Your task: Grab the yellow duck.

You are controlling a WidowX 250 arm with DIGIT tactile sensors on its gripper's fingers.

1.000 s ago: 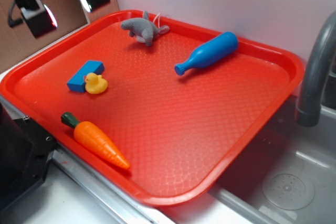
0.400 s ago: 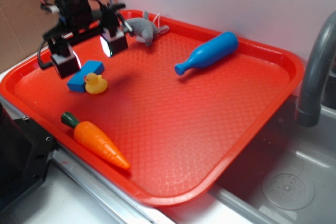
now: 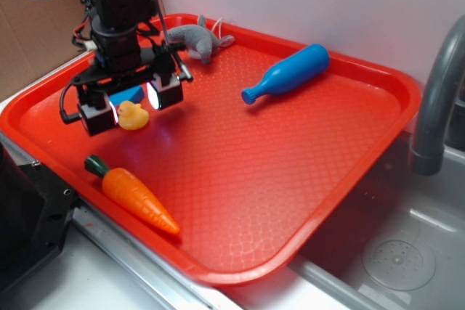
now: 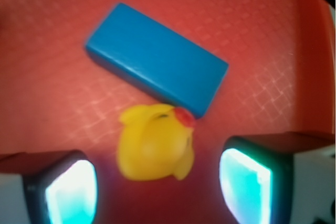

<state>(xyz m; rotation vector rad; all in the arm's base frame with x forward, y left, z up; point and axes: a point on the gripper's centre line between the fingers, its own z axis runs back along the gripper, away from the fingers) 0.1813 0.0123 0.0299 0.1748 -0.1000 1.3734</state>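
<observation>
Hand [image 3: 131, 109] spread wide, grasping nothing — fingers [image 4: 245, 184] bracket yellow duck [image 4: 154, 144] for pinch. Duck near table [image 3: 378, 143] left edge, touching blue block [image 4: 156, 57] — squeeze may nudge block.

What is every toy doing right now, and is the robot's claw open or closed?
gripper: open, one finger on each side of the duck, not gripping.
yellow duck: upright on the tray, free, right next to the blue block.
blue block: lying flat.
carrot: lying on its side.
blue bottle: lying on its side.
grey plush toy: resting near the tray's far rim.
red tray: flat, one corner over the sink.
</observation>
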